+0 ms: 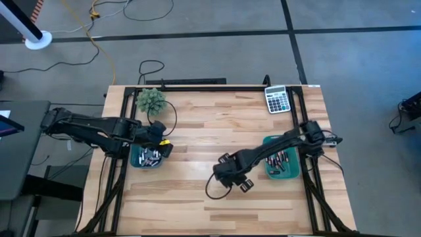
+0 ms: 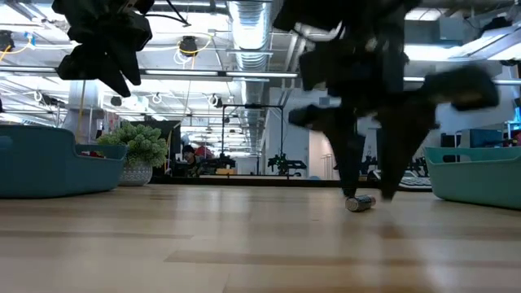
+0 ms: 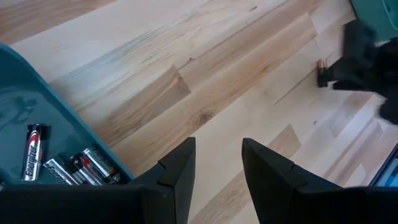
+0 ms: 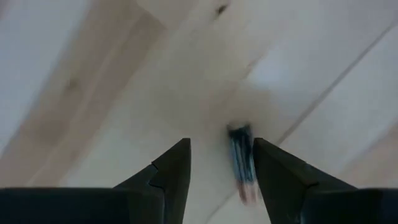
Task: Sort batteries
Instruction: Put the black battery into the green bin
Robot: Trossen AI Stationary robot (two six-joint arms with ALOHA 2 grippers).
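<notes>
Right gripper (image 1: 231, 182) is down at the table (image 1: 197, 131) near mid-board, fingers parted with a gap between them, nothing held. In the right wrist view a single loose battery (image 4: 242, 160) lies on the wood between the two fingers (image 4: 171, 171), close to one of them and roughly lengthwise to the gap; the low view shows the same cell (image 2: 359, 202) flat on its side at the fingertips. Whether a finger already touches it, cannot tell. Left gripper (image 3: 217, 171) hangs by the left teal bin (image 1: 135, 160), fingers apart at a moderate gap and empty; several batteries (image 3: 74, 165) lie in that bin. The right teal bin (image 1: 268, 172) holds more cells. A potted plant (image 1: 151, 100) and a calculator (image 1: 277, 99) sit at the far edge. Handling judgement: the cell is small, rigid, smooth metal-jacketed and dense for its size, so crushing is no concern, but being round it will likely roll or skid if nudged from one side. Best hold is across the middle of the barrel, fingers square to its long axis, closing evenly from both sides; a pinch near an end risks it pivoting out.
</notes>
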